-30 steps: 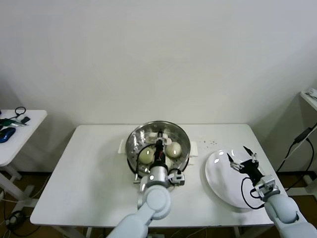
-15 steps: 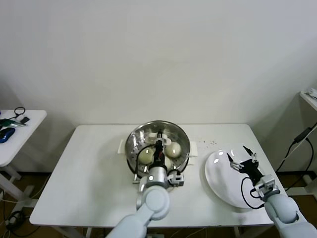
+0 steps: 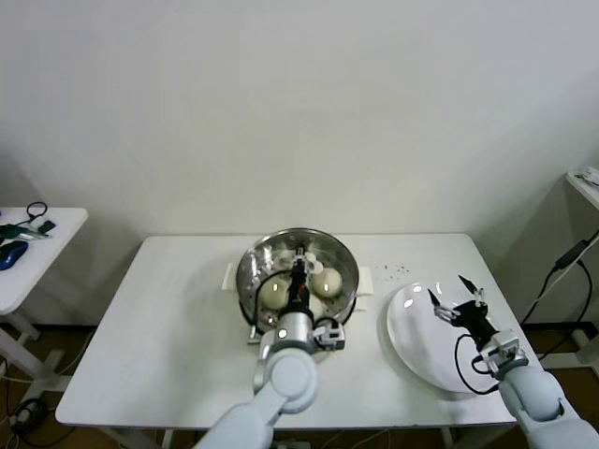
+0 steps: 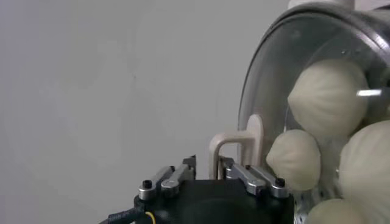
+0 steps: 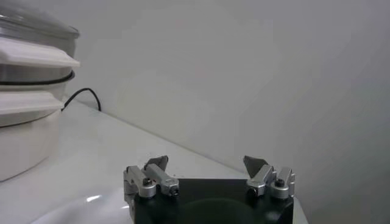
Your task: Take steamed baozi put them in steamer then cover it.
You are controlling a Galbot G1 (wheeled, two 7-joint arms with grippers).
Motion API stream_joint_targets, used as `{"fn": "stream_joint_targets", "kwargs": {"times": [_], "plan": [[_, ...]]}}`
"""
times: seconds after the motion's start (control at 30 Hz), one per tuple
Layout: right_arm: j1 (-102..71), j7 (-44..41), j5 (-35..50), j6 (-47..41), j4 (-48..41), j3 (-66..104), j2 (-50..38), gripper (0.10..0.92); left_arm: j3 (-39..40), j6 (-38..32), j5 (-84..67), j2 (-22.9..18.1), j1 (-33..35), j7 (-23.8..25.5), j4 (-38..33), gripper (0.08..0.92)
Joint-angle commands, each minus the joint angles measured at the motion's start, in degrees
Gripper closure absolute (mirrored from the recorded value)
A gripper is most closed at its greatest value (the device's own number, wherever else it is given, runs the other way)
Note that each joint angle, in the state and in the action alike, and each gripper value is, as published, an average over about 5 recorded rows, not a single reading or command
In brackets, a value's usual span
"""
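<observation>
The steamer [image 3: 249,283], a shiny steel pot on a white base, stands at the table's middle back. The cover [image 3: 339,258], a clear glass lid, lies over it, and several cream-white baozi [image 3: 327,280] show through the glass. My left gripper [image 3: 299,272] is above the pot's centre, its jaws opening around the cover's white handle. In the left wrist view the gripper [image 4: 207,165] straddles the handle [image 4: 253,137], with baozi [image 4: 326,97] behind the glass. My right gripper [image 3: 458,297] is open and empty over the white plate [image 3: 421,348].
The white plate lies at the right front of the table. Small dark specks [image 3: 393,270] lie behind it. A black cable [image 5: 82,94] runs beside the steamer's base [image 5: 24,103]. A side table with cables [image 3: 23,229] stands at far left.
My left arm and the cover have shifted slightly to the left over the pot. The right arm has not moved.
</observation>
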Motion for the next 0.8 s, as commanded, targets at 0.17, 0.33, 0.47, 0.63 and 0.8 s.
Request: {"fn": "stream_joint_targets", "kwargs": {"times": [0.17,0.33,0.47,0.63,0.8], "plan": [[0.04,-0.12,0.07,-0.31,-0.03,0.03,-0.01,0.203,-0.65,2.82,-2.0,2.96,1.63,1.84,-5.72,0.524],[0.02,-0.12,0.18,-0.43,-0.02,0.02,0.07,0.203,-1.27,2.82,-3.25,4.73,2.58,2.36,-8.94,0.386],[-0.14,-0.08,-0.07,-1.7,0.51,0.16,0.11,0.203,-1.77,2.82,-4.26,6.64,4.09,2.35,-12.68,0.266],[-0.53,0.14,-1.12,-5.76,1.99,0.46,-0.03,0.203,-3.91,2.82,-7.07,9.5,8.13,2.03,-18.3,0.185],[-0.72,0.1,-2.08,-8.36,2.8,0.8,0.07,0.203,-8.18,2.79,-13.14,12.61,11.57,-0.94,-23.59,0.177]]}}
